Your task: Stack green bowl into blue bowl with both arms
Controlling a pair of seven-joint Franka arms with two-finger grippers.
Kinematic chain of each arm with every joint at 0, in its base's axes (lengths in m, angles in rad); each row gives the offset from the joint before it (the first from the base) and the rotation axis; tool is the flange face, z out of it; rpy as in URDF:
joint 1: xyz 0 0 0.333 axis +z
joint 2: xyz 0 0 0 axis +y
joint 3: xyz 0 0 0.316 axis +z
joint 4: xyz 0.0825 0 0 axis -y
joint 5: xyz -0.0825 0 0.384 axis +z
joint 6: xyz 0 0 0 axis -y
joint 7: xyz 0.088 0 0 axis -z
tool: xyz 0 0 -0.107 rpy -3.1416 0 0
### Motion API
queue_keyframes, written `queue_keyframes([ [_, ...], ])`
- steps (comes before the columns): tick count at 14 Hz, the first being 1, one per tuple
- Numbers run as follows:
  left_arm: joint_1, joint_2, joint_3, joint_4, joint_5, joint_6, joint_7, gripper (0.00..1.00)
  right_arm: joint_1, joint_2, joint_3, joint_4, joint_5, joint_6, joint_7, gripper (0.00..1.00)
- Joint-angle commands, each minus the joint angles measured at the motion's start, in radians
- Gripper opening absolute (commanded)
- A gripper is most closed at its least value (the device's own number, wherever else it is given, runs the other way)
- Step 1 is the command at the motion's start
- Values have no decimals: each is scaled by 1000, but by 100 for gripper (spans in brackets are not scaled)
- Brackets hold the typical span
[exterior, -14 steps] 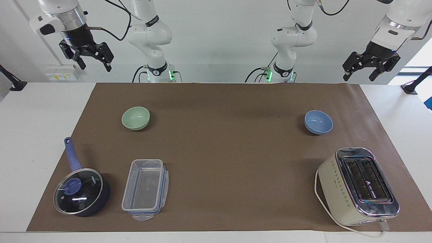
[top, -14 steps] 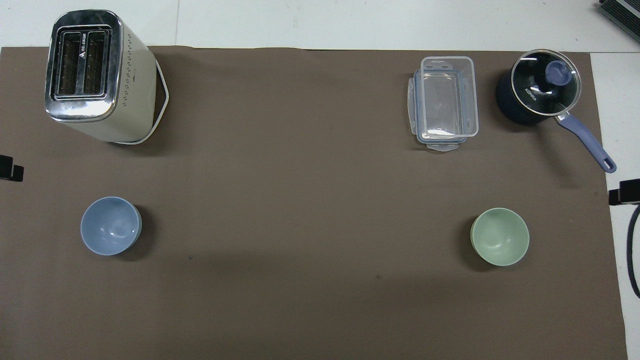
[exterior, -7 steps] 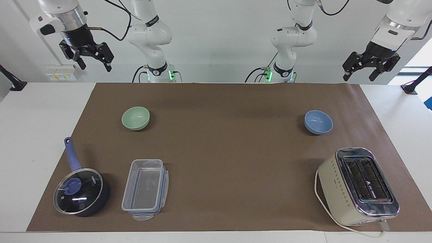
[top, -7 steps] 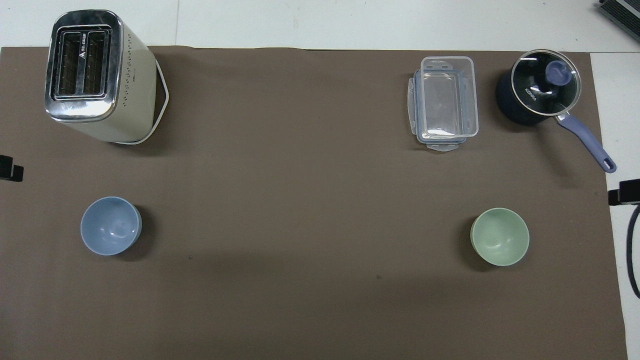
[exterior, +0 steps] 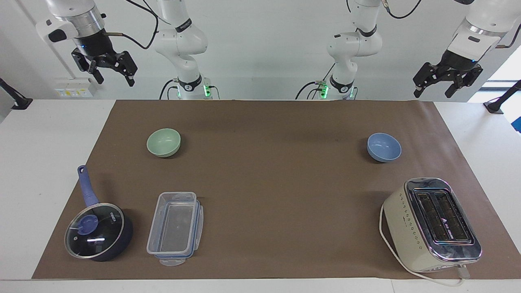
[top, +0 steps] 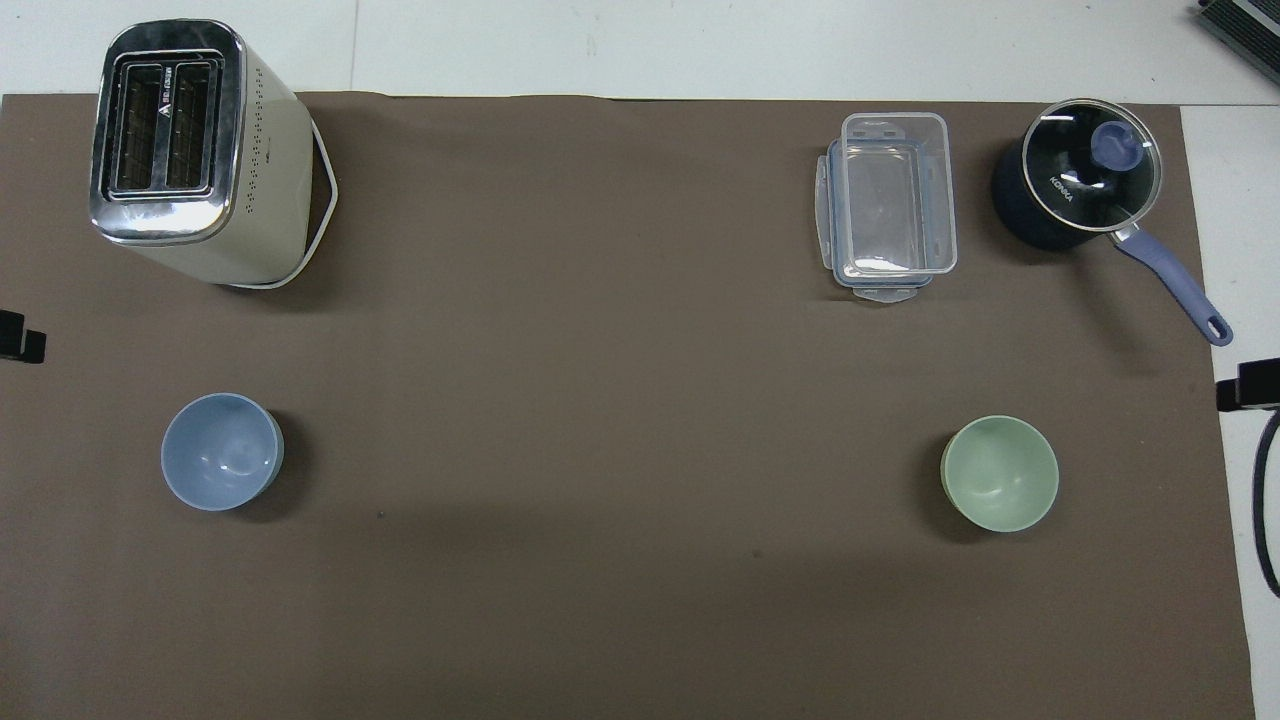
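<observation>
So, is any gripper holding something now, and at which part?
Nothing is held. The left gripper and right gripper hang empty, fingers open.

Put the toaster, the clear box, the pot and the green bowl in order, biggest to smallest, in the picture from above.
1. toaster
2. pot, counting its handle
3. clear box
4. green bowl

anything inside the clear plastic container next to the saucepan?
The clear rectangular plastic container looks empty; its bottom shows through. It seems to sit on its blue-trimmed lid. The dark blue saucepan beside it has a glass lid on; no contents visible.
</observation>
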State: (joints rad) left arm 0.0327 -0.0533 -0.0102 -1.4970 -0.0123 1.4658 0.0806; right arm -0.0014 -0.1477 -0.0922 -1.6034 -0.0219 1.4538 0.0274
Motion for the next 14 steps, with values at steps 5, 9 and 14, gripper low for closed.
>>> queue_keyframes([
  [5, 3, -7, 3, 4, -11, 5, 7, 100, -2, -3, 5, 12, 10, -12, -12, 100],
  [9, 4, -7, 3, 3, -12, 5, 8, 100, -5, 40, 8, 71, 11, -33, -11, 100],
  [14, 6, -8, 3, 0, -12, 5, 48, 100, 0, 33, 9, 62, 10, -20, -14, 100],
])
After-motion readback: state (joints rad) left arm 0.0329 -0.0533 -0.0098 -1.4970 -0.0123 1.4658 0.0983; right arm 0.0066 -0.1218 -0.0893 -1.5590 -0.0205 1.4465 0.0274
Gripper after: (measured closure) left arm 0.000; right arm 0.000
